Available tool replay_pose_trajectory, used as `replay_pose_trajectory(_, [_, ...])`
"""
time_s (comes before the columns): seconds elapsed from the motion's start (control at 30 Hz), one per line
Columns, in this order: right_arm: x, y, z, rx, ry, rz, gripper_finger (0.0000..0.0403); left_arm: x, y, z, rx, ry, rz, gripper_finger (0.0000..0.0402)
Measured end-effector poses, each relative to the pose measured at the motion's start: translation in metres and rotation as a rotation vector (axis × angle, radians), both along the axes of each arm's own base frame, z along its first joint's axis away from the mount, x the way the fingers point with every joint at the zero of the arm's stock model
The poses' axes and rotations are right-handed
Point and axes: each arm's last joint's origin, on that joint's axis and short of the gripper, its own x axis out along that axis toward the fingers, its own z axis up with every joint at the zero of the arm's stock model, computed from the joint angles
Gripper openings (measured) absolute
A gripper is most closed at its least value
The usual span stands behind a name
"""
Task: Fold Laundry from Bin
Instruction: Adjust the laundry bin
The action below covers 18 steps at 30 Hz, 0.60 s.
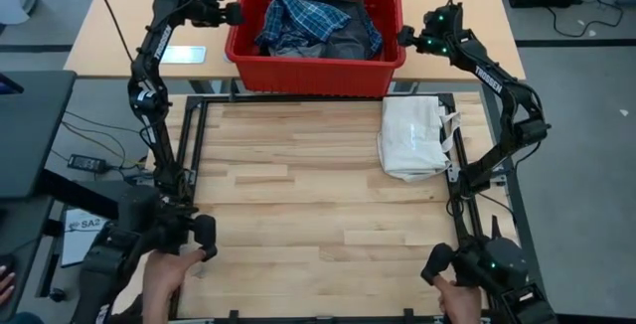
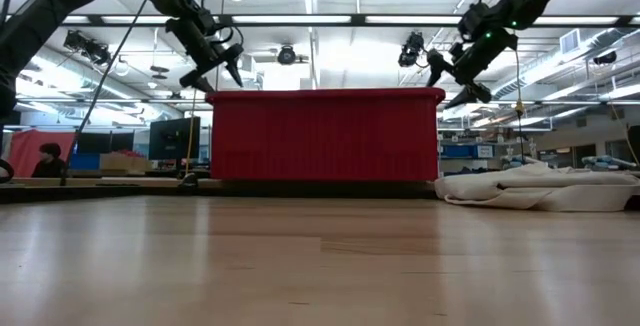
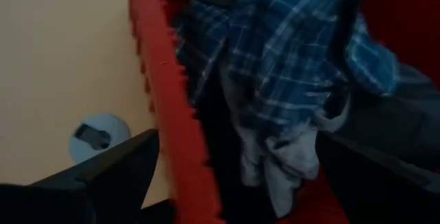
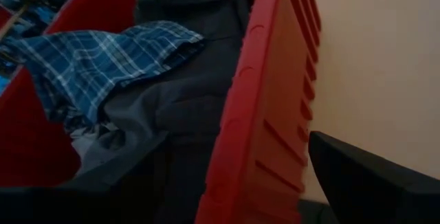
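Left gripper [image 1: 235,13] and right gripper [image 1: 405,37] both spread wide, each straddling an end rim of the bin [image 1: 248,58]. Laundry [image 1: 316,24] piled inside, nothing gripped.

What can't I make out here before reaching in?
- High view: whatever lies under the blue-and-white plaid shirt in the bright red plastic bin; top garments cover it.
- Low view: all bin contents; its front wall blocks them.
- Right wrist view: dark grey garment, type unclear; bunched.
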Motion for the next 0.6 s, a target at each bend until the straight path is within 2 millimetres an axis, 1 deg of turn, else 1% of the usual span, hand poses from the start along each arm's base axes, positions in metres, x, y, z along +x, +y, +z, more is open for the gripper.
replay_pose_trajectory(0.13, [-0.001,0.001,-0.001,0.015,0.008,-0.004,0.0341,-0.005,0.015,-0.024,-0.075,0.019,0.052,0.0396])
replay_pose_trajectory(0.23, [0.0,0.002,-0.003,0.037,-0.004,0.018,0.0324,-0.004,0.021,-0.039,-0.134,-0.002,0.04,0.0396])
replay_pose_trajectory(0.33, [0.005,0.005,-0.005,0.063,0.0,0.039,0.0297,-0.002,0.019,-0.042,-0.158,-0.005,0.027,0.0389])
replay_pose_trajectory(0.47, [0.012,0.01,-0.007,0.089,0.008,0.064,0.0249,0.008,0.013,-0.039,-0.171,-0.013,-0.007,0.0355])
replay_pose_trajectory(0.6, [0.017,0.014,-0.009,0.129,0.006,0.07,0.0202,0.023,0.007,-0.042,-0.184,0.026,-0.057,0.0294])
